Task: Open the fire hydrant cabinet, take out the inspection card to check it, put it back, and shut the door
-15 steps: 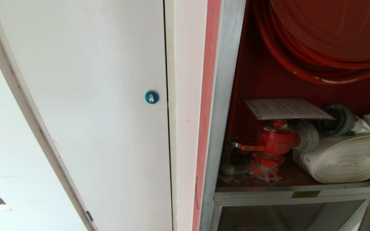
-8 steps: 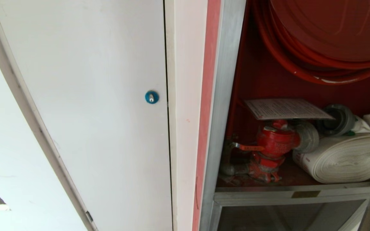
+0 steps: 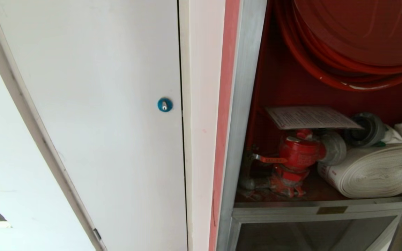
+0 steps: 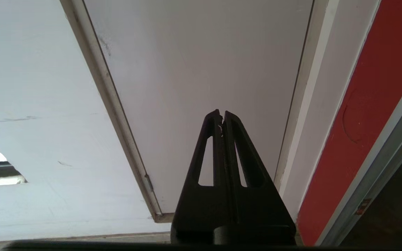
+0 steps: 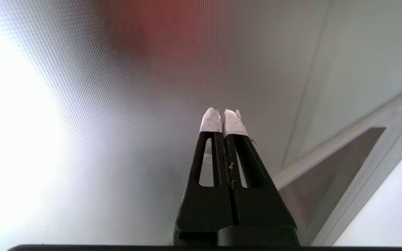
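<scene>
White panel door (image 3: 92, 115) with blue round lock (image 3: 164, 105): left of the fire hydrant cabinet (image 3: 243, 104), not part of the task
Fire hydrant cabinet: stood open, red interior exposed
Inspection card (image 3: 311, 118): lay flat atop the red valve (image 3: 298, 153), left of the white rolled hose (image 3: 375, 170)
Step judged: door closing; next move called for the right arm pushing the glass door shut
Left gripper (image 4: 221, 113): closed, empty, facing the white panel, seen only in its wrist view
Right gripper (image 5: 222, 112): closed, empty, white-taped tips before a glass panel (image 5: 117, 122) absent from the head view
</scene>
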Motion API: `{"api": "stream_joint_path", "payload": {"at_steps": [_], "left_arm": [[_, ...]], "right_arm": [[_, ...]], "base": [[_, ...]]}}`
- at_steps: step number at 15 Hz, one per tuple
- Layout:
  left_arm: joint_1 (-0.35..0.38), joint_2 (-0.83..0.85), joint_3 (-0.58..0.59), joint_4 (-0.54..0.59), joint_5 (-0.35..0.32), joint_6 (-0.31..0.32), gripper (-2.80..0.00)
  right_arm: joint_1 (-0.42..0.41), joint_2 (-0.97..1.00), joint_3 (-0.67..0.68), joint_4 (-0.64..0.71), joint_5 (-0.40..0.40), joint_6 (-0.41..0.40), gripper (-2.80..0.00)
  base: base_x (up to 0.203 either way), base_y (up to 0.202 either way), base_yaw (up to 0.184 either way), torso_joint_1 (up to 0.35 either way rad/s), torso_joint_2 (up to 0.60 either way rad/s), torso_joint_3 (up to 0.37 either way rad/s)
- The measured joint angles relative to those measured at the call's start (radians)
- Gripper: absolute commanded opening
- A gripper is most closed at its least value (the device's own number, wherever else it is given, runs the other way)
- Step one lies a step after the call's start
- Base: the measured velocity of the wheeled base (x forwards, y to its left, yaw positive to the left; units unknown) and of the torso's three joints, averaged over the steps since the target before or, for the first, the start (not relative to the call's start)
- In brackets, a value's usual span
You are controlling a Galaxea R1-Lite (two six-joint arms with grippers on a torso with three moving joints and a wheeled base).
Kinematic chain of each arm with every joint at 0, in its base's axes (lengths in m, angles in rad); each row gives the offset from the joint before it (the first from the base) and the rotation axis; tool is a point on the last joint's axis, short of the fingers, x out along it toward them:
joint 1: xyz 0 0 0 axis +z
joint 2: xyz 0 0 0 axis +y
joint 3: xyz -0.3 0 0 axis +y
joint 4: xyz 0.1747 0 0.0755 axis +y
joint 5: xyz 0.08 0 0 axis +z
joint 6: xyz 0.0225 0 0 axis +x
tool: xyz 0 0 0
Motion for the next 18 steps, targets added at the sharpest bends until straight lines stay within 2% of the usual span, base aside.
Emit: {"api": "stream_joint_path", "payload": {"at_steps": [18], "left_arm": [[0.000, 0.000, 0.000, -0.002, 0.002, -0.008, -2.80]], "right_arm": [[0.001, 0.000, 0.000, 0.000, 0.000, 0.000, -2.80]], "base": [[-0.196, 0.000, 0.001, 0.001, 0.00, 0.002]]}}
